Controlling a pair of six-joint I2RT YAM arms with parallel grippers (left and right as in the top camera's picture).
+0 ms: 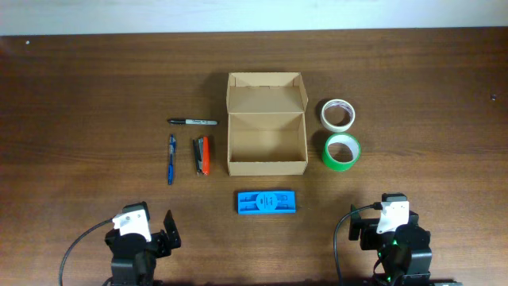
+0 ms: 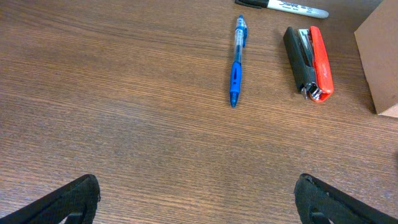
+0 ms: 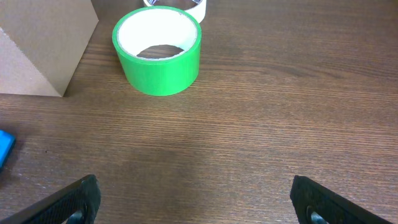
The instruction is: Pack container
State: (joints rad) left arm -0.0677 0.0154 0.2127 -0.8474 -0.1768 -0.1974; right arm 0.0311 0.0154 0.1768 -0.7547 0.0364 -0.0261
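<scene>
The tan cardboard container (image 1: 266,143) stands open at the table's middle, its flap lid folded back; a corner shows in the left wrist view (image 2: 380,56) and a wall in the right wrist view (image 3: 43,43). Left of it lie a black marker (image 1: 193,122) (image 2: 286,5), a blue pen (image 1: 171,157) (image 2: 236,62) and a red-and-black stapler (image 1: 202,155) (image 2: 310,62). Right of it sit a green tape roll (image 1: 342,151) (image 3: 157,50) and a white tape roll (image 1: 338,114) (image 3: 186,5). My left gripper (image 2: 198,198) and right gripper (image 3: 193,196) are open and empty near the front edge.
A flat blue plastic case (image 1: 267,202) lies in front of the container; its edge shows in the right wrist view (image 3: 5,148). The dark wooden table (image 1: 95,87) ends at a pale wall along the back.
</scene>
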